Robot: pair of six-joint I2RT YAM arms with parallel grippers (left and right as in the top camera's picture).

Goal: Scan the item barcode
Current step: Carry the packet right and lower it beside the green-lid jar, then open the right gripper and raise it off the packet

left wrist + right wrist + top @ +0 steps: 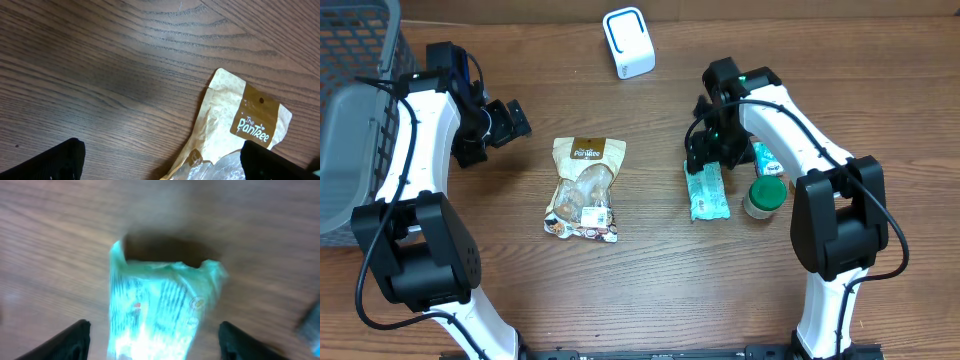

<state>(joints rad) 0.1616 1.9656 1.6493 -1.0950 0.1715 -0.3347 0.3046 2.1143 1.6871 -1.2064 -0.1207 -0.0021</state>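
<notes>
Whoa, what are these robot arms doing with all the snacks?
Two robot arms are at a table, meant to scan an item's barcode. The right gripper hangs over a green packet lying on the wood, jaws open and not gripping it. The left gripper is open and empty beside a brown snack bag. The white scanner sits at the far edge, with no item at it yet.

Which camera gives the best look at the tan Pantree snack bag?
Overhead: the whole Pantree bag lies flat on the table, end to end. The left wrist view shows only its top part with the logo; the right wrist view shows none of it.
</notes>
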